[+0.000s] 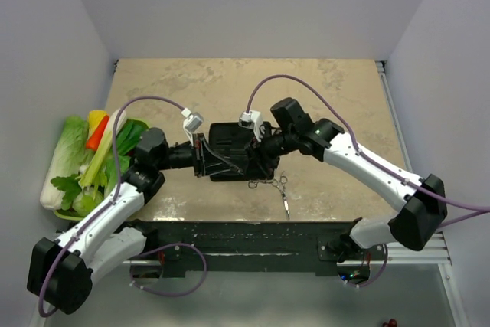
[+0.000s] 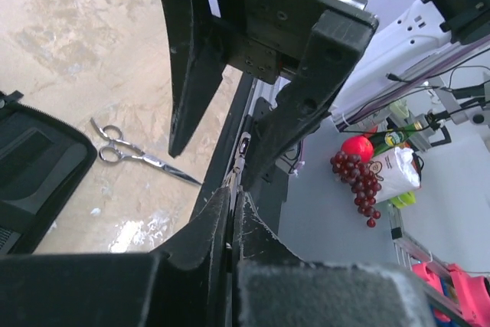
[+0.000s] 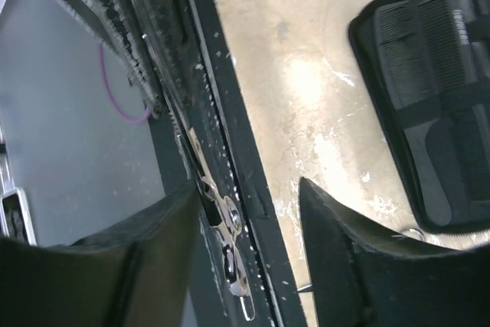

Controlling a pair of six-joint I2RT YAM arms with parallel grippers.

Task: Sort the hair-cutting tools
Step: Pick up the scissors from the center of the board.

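The left hand (image 2: 233, 198) is pinching a slim metal tool (image 3: 223, 223), its long axis pointing at the right hand (image 3: 249, 189). The black case (image 1: 230, 139) is lying at the left hand's 3 o'clock. The right hand is standing spread around the tool. 1 pair of scissors (image 2: 138, 156) is lying on the bench (image 1: 344, 97) at the case's 5 o'clock.

Top view: high behind arm bases, looking down on beige marbled tabletop (image 1: 329, 97). Wrist views: close, toward near edge, both catching black folding fabric case (image 3: 429, 97). Left wrist, top share silver ring-handled scissors (image 2: 147, 159).
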